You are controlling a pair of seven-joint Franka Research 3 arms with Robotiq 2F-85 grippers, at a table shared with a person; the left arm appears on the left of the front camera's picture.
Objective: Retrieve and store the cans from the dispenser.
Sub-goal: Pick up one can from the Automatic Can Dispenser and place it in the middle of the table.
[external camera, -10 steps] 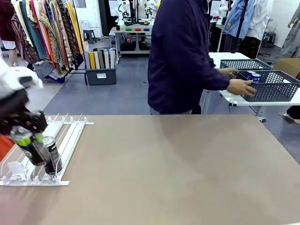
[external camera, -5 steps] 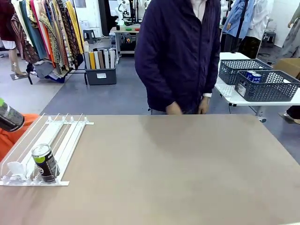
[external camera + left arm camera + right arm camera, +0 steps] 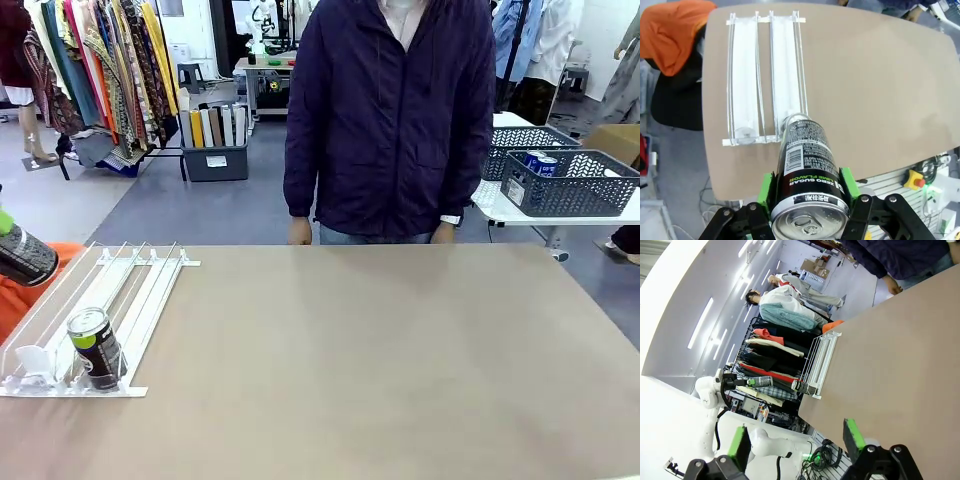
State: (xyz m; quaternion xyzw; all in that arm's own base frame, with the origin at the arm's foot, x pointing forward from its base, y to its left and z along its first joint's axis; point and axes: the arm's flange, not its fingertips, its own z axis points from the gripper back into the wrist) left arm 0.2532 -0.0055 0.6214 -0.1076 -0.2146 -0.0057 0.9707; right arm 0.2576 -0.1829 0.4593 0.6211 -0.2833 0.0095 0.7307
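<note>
1. The left end effector (image 3: 807,187) squeezed one dark can (image 3: 807,160) tight between its two green pads (image 3: 847,182).
2. A second dark can (image 3: 95,347) stood at the low end of the one dispenser (image 3: 140,285) on the counter (image 3: 380,350), ahead of that end effector and well apart from it.
3. The right end effector (image 3: 796,436) was wide open and held nothing.

The left gripper (image 3: 807,189) has lifted one can (image 3: 806,157) off the dispenser (image 3: 128,292).
</note>
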